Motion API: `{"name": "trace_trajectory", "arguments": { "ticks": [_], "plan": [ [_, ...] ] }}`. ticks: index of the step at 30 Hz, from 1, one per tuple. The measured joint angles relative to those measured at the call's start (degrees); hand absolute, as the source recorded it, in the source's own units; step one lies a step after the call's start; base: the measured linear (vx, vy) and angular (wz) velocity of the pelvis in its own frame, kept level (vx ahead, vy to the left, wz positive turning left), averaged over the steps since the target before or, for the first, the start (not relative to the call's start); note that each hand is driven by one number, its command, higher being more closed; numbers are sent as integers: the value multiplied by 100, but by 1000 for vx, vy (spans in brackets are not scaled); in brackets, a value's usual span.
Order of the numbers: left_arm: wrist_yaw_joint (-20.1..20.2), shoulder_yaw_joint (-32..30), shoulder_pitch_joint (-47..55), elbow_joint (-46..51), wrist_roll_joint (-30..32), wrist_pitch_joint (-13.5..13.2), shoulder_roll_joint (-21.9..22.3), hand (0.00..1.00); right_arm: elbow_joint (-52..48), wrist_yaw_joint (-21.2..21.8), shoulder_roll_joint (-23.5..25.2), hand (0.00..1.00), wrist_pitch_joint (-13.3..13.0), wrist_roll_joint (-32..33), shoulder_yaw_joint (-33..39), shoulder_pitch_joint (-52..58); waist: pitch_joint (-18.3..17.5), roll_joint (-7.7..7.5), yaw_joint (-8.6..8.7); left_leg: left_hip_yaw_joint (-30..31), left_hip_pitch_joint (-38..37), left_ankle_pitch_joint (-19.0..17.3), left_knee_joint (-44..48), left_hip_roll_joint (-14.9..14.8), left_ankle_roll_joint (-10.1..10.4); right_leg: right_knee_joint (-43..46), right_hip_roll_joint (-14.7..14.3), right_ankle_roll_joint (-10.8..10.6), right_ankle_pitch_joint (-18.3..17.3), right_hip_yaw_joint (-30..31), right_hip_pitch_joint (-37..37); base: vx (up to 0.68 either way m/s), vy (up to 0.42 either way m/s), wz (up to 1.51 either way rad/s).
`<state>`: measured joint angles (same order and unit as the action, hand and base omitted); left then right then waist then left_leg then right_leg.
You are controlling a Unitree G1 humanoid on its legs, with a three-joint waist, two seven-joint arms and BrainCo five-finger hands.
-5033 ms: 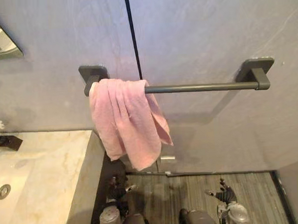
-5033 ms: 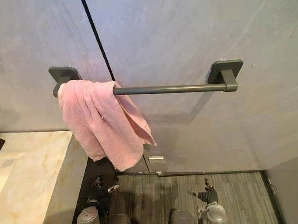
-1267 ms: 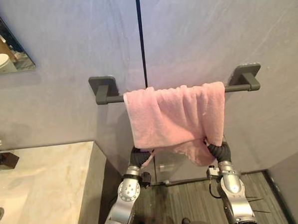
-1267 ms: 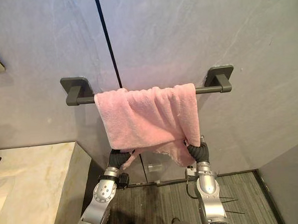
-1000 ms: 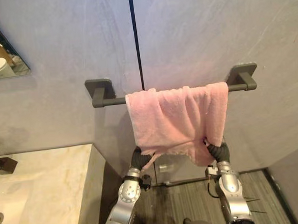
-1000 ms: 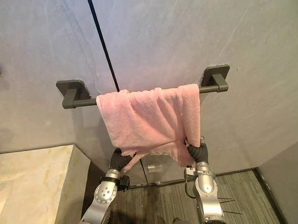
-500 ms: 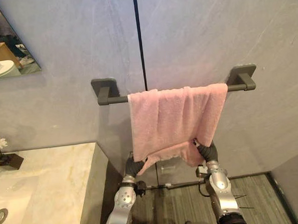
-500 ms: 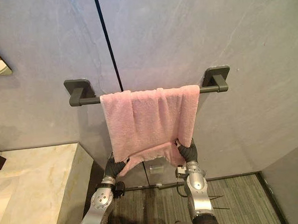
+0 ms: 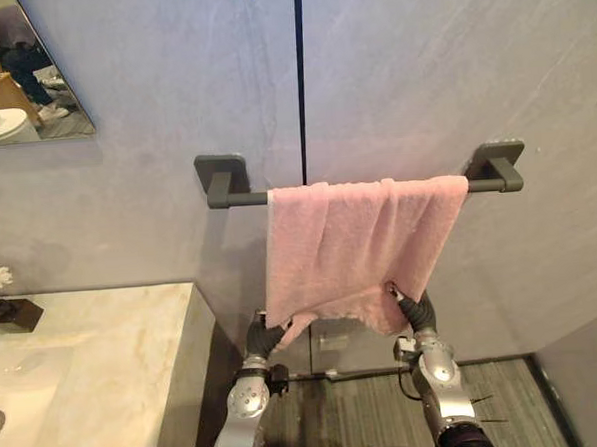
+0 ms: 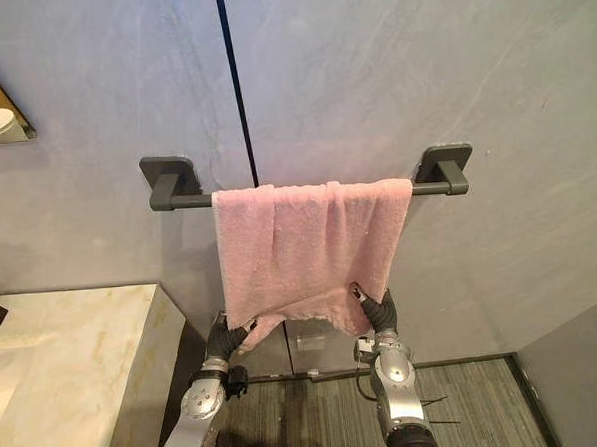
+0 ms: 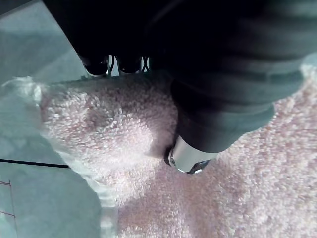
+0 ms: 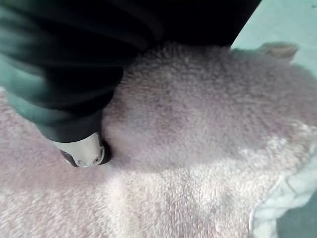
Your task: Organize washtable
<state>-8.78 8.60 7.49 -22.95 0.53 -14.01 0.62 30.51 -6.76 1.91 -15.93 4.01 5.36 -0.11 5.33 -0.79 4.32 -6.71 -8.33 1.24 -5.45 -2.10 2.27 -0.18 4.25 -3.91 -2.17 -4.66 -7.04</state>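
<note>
Pinching pink towel (image 9: 360, 250), spread over dark wall rail (image 9: 239, 199), at its two lower corners. With left hand (image 9: 260, 336): thumb in front, fingertips (image 11: 95, 64) behind the edge. With right hand (image 9: 413, 313): thumb sunk into the pile. From the head: marble counter (image 9: 106, 374) at near left.

Below the towel (image 9: 350, 246), my left hand (image 9: 260, 335) and right hand (image 9: 416, 313) each wear a dark ribbed cover over the back and wrist. Under those covers my arms are silver-grey metal. The left forearm (image 9: 244, 407) carries a round disc ringed with small screws, and the right forearm (image 9: 437, 381) has a similar rounded housing. Against the towel, my left thumb (image 11: 189, 159) and right thumb (image 12: 84, 151) end in short silver barrels with dark rims.
</note>
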Motion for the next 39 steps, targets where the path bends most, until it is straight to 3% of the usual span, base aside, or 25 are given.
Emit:
{"name": "trace_trajectory", "arguments": {
  "ticks": [6,8,11,16,21,24,27,29,32,36,39],
  "plan": [
    [-1,-31,29,-10,-225,88,-116,0,442,-194,-21,0,463,220,308,360,86,78,-25,-75,-44,-6,1,-15,2,-9,-7,1,0,70,-33,-6,-12,-4],
    [-21,-225,90,-143,-238,230,-173,0,446,-329,-30,0,587,297,420,595,109,92,-2,-139,-70,-23,2,-30,21,-3,-21,2,0,142,-52,-2,-16,-13],
    [-109,-463,304,-274,-343,368,-372,0,444,-397,-175,0,621,495,598,829,158,28,9,-180,-114,-32,3,-79,29,6,-40,3,1,173,-47,-37,-26,-9],
    [-144,-695,481,-200,-497,379,-488,0,278,-444,-305,0,619,725,896,1003,159,16,-15,-221,-139,-46,3,-77,16,21,-32,3,1,217,-36,-36,-15,-5],
    [-236,-1158,743,791,-665,375,-485,0,-1308,-577,-268,0,609,738,1479,1327,138,44,-26,-295,-106,-115,3,-79,28,122,-30,3,-41,306,81,-14,-4,-8],
    [-279,-1192,826,1441,-697,352,-453,0,-2120,-727,-290,0,544,709,1822,1397,124,22,-26,-297,-103,-121,4,-75,21,161,-20,2,-66,308,104,0,0,0],
    [-388,-1326,1033,2617,-930,272,-302,0,-3628,-994,-300,0,463,524,2204,1390,91,-29,-12,-305,-77,-144,83,-81,9,210,-21,-3,-112,308,99,36,-18,-1],
    [-503,-1440,1031,3403,-935,218,-292,0,-4369,-1071,-366,0,245,264,2302,1258,90,-33,-19,-291,-38,-172,172,-81,9,208,-24,-3,-111,297,79,3,-14,2],
    [-640,-1607,851,4582,-902,-118,-361,0,-5286,-1067,-514,0,55,-4,2268,1048,61,11,-40,-271,-49,-230,259,-78,-10,203,-12,-4,-111,284,21,-21,-10,2],
    [-593,-1455,527,5473,-902,-638,-872,0,-6342,-893,-1067,0,-295,-22,1562,781,-30,96,-38,-268,-70,-237,270,-68,-20,204,0,-7,-110,288,26,-52,-12,0],
    [-246,-718,222,5621,-1467,-800,-1396,0,-6537,-488,-1823,0,-583,171,506,423,-161,85,-35,-266,-81,-236,270,-70,-20,207,-7,-8,-110,294,22,-41,-21,-1]
  ]
}}
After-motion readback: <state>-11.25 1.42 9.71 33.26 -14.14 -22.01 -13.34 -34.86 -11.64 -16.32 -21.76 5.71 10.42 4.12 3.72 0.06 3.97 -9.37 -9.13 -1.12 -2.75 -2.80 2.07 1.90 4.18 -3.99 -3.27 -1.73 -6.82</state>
